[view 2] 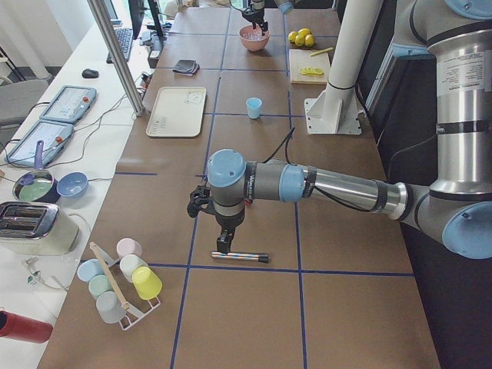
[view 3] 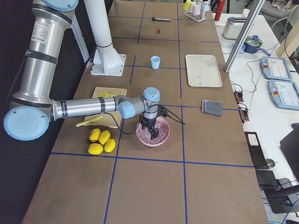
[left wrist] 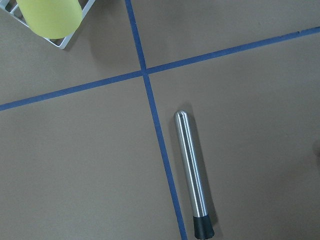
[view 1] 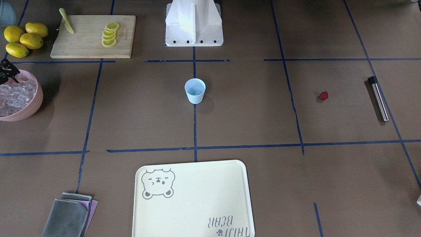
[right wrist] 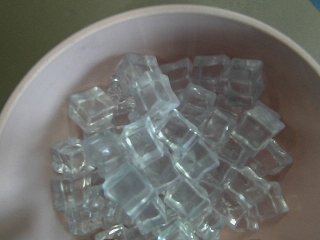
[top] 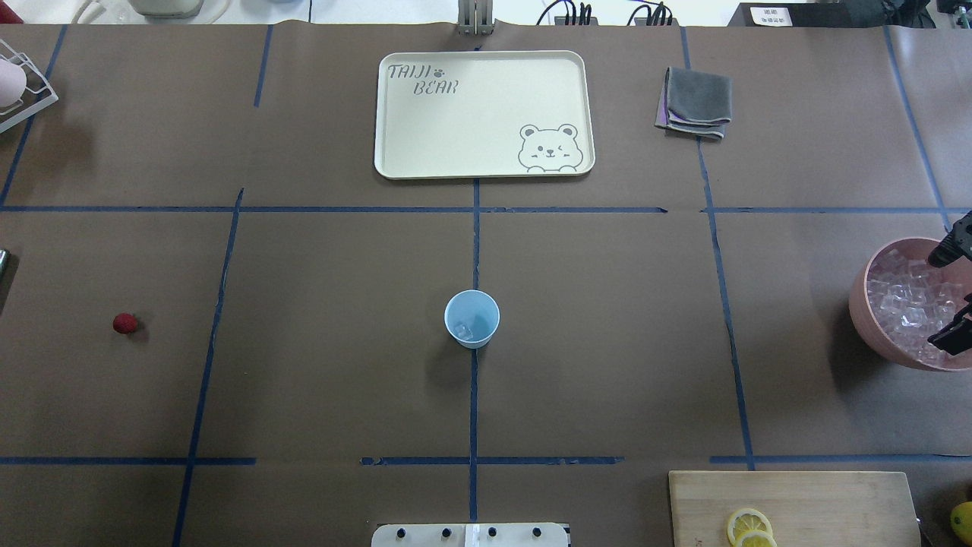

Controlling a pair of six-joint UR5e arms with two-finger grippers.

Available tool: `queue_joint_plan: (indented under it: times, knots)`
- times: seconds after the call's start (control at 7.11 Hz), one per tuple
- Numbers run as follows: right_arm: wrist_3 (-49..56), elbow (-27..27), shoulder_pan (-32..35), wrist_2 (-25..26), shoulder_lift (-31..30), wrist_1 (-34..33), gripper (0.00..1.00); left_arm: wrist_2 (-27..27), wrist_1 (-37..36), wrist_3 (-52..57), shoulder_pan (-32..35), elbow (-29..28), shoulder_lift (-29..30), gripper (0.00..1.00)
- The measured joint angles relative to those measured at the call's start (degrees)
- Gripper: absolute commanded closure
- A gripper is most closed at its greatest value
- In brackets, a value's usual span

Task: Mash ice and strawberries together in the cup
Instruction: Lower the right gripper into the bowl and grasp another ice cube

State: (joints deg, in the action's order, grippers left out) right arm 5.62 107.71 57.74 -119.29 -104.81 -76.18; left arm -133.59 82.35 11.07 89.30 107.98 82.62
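One cup (view 1: 195, 91) mid-table, one strawberry (view 1: 324, 95) loose, right gripper (top: 955, 292) wide over the ice (top: 904, 300).

Front-facing view: the cup stands at frame centre; the single strawberry lies right of centre on the bare table, well apart from it; one metal muddler (view 1: 378, 98) lies far right; four lemons (view 1: 23, 39) sit upper left beside one cutting board (view 1: 82, 46). Overhead view: one ice cube (top: 465, 330) shows in the cup's bottom; at the right edge the right gripper's two fingers (top: 953, 249) stand spread wide above the one pink bowl (top: 862, 304), heaped with cubes too many to count. Left-side view: the left gripper (view 2: 224, 242) hangs well above the muddler; whether it is wide or narrow cannot be told. Right wrist view: only the heap and the bowl's rim.
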Motion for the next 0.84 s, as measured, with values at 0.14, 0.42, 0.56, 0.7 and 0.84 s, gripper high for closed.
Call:
queue_joint_plan:
  times: [0.14, 0.42, 0.56, 0.7, 0.84]
  knots:
    - [0.01, -0.13, -0.23, 0.45, 0.02, 0.02, 0.54, 0.0, 0.0, 0.0, 0.0, 0.02, 0.0, 0.0]
    - [-0.03, -0.15, -0.32, 0.69, 0.07, 0.05, 0.98, 0.0, 0.0, 0.0, 0.0, 0.06, 0.0, 0.0]
    - [0.01, -0.07, -0.34, 0.71, 0.13, 0.06, 1.0, 0.0, 0.0, 0.0, 0.0, 0.09, 0.0, 0.0]
    - [0.06, 0.06, -0.34, 0.7, 0.17, 0.05, 1.0, 0.0, 0.0, 0.0, 0.0, 0.11, 0.0, 0.0]
    - [0.08, 0.22, -0.31, 0.64, 0.2, 0.03, 1.0, 0.0, 0.0, 0.0, 0.0, 0.12, 0.0, 0.0]
